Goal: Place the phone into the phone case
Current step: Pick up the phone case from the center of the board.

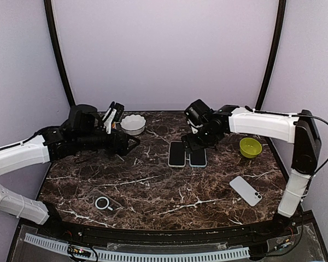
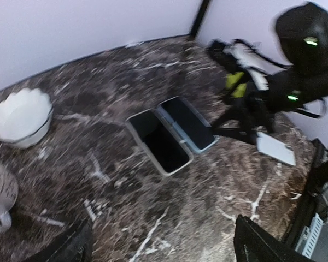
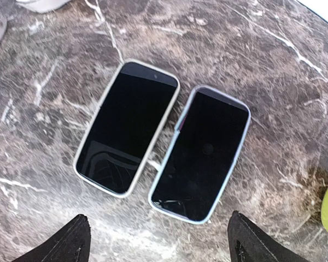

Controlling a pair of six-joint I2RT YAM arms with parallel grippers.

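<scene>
Starting at the left, the left gripper (image 1: 130, 144) hangs above the table (image 1: 153, 188) with its fingers (image 2: 71, 248) spread wide and nothing between them. In front of it, near the front edge, lies a clear case (image 1: 104, 203) with a ring in its back. It looks thin and light, bendy at the rim, and will likely skid if pressed from one side only. A white bowl (image 1: 133, 124) stands at the back.

At the middle of the table two dark-screened handsets lie flat, face up, long edges all but touching: the grey phone (image 3: 126, 128) and the blue phone (image 3: 202, 153). Their coloured rims may already be cases; I cannot tell. The right gripper (image 3: 157, 215) hovers just over the pair, fingers (image 3: 71, 243) spread, holding nothing.

Further right stands a green bowl (image 1: 250, 147), and in front of it the white phone (image 1: 246, 191) lies back up, well apart from the rest. It seems the bare one.

Any of these phones should be stiff, moderately heavy and slick, with glass that chips. Lying flat, each offers only thin edges. I would pinch across the two long sides near the middle, firmly, and keep off the screen.
</scene>
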